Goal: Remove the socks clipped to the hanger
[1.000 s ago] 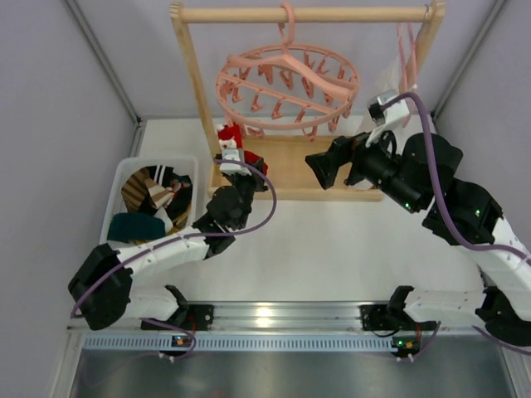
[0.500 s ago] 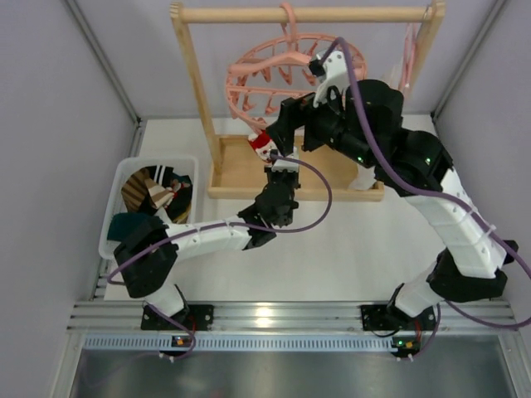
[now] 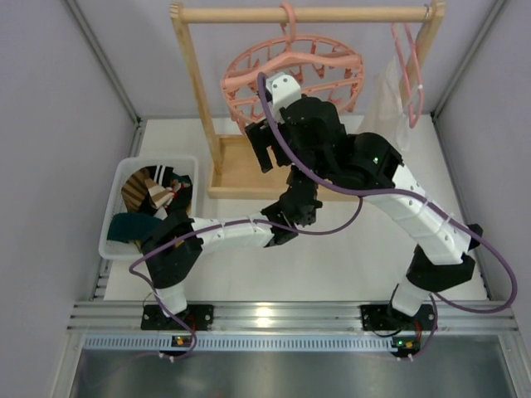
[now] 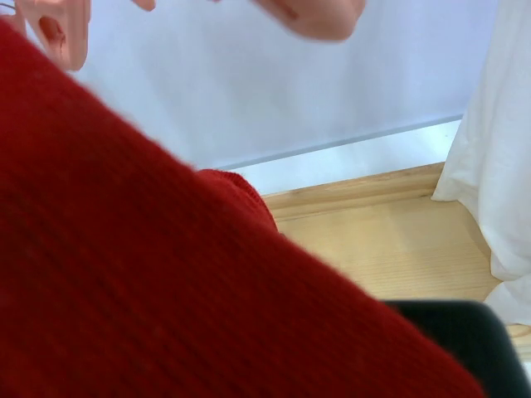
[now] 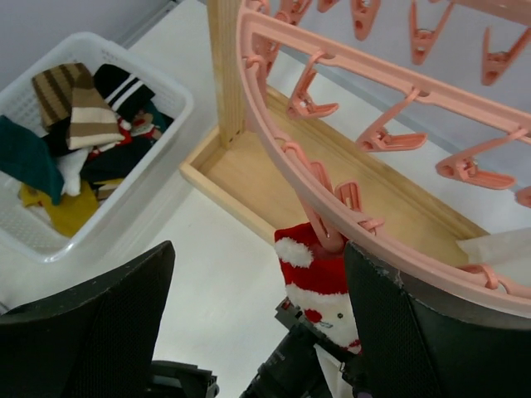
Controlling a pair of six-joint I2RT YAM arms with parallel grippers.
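The round pink hanger (image 3: pixel 290 70) hangs from the wooden rack's top bar. One red sock (image 5: pixel 319 278) with a white Santa pattern dangles from a pink clip (image 5: pixel 330 235) on the hanger's ring (image 5: pixel 274 108). My left gripper (image 5: pixel 330 342) is shut on the sock's lower end, and red fabric (image 4: pixel 166 274) fills the left wrist view, hiding the fingers. My right gripper (image 5: pixel 261 274) is open just below the ring, with the sock and its clip close to the right finger (image 5: pixel 431 332). Seen from above, the right arm (image 3: pixel 332 149) covers the sock.
A white basket (image 5: pixel 178 95) left of the rack holds several removed socks. The wooden rack's post (image 5: pixel 226 66) and base tray (image 5: pixel 249 178) lie under the hanger. A white garment (image 3: pixel 386 99) hangs on a plain pink hanger (image 3: pixel 411 62) at the right.
The right arm swung from the right side across to the front of the ring hanger, its jaws narrowing a little. The left gripper carried the sock's end rightward beneath the ring, which now tilts.
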